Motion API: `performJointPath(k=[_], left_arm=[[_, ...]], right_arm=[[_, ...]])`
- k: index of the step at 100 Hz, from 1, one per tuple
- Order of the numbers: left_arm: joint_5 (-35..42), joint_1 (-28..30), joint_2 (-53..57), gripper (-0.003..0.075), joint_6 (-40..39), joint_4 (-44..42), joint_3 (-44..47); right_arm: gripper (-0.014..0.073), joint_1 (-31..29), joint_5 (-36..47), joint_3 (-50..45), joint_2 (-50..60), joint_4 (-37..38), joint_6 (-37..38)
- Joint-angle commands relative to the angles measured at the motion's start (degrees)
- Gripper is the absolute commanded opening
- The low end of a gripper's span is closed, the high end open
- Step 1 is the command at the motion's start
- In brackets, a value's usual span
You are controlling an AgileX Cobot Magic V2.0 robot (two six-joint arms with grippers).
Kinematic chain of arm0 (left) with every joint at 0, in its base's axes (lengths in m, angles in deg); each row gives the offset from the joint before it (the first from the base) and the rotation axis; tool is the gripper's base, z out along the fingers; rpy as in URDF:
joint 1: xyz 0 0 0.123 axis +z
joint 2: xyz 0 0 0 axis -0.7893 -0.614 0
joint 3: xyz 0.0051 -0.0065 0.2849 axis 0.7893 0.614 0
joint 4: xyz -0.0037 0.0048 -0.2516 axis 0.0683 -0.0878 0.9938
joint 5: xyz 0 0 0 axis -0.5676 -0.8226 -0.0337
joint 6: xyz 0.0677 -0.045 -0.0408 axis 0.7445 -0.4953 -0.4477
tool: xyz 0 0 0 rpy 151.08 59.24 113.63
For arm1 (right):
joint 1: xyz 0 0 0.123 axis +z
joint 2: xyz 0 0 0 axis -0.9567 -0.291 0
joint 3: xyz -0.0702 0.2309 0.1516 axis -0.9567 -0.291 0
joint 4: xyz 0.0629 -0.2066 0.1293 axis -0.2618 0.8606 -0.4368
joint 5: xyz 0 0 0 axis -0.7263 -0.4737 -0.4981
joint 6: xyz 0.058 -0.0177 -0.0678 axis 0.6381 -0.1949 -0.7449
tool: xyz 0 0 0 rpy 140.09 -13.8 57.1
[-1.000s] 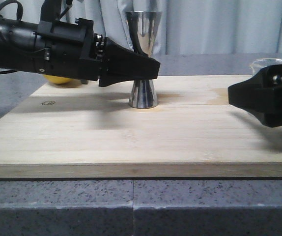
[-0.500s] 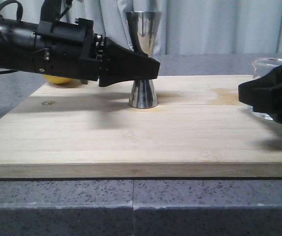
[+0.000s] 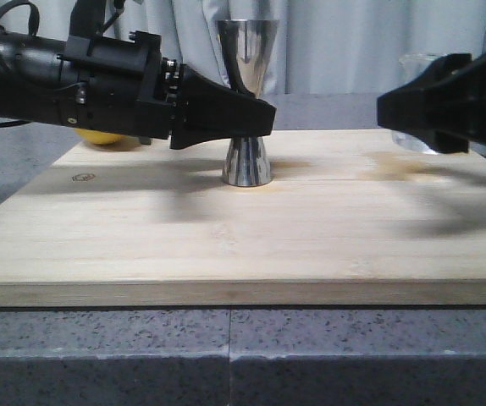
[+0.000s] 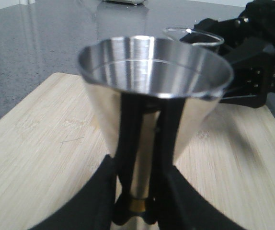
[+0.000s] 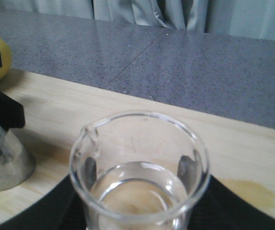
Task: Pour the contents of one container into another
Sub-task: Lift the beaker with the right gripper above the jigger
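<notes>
The beaker (image 5: pixel 140 175) was small, clear and round, with a pour lip and a little clear liquid in the bottom; my right gripper (image 3: pixel 412 110) pinched it from both sides and held it off the wooden board (image 3: pixel 243 245), out to the right of the jigger (image 3: pixel 247 101). The jigger stood upright on the board — polished steel, hourglass-shaped, a thin gold band at its waist — and my left gripper (image 4: pixel 137 211) was closed around that waist. Half a second before, the beaker had sat low near the board's right edge; it had since come up and shifted inward toward the jigger, while my left arm had not moved. From the front the black fingers covered most of the glass, so only part of its rim and base showed. A yellow round thing (image 3: pixel 107 137) behind my left arm was mostly hidden.
</notes>
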Motion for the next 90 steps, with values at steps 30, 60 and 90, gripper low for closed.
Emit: performJointPath(k=[30, 60, 90], left_arm=[[-5.8, -0.5, 2.2, 0.0104, 0.1, 4.4, -1.5], [-5.8, -0.5, 2.2, 0.0104, 0.1, 4.4, -1.5], [-5.8, -0.5, 2.2, 0.0104, 0.1, 4.4, -1.5]], right_arm=[[0.0237, -0.1, -16.1, 17.7, 0.7, 11.6, -1.2], [0.0237, -0.1, -27.9, 27.0, 0.7, 20.2, -1.2], [0.0237, 0.2, -36.3, 34.0, -1.7, 27.4, -1.2]])
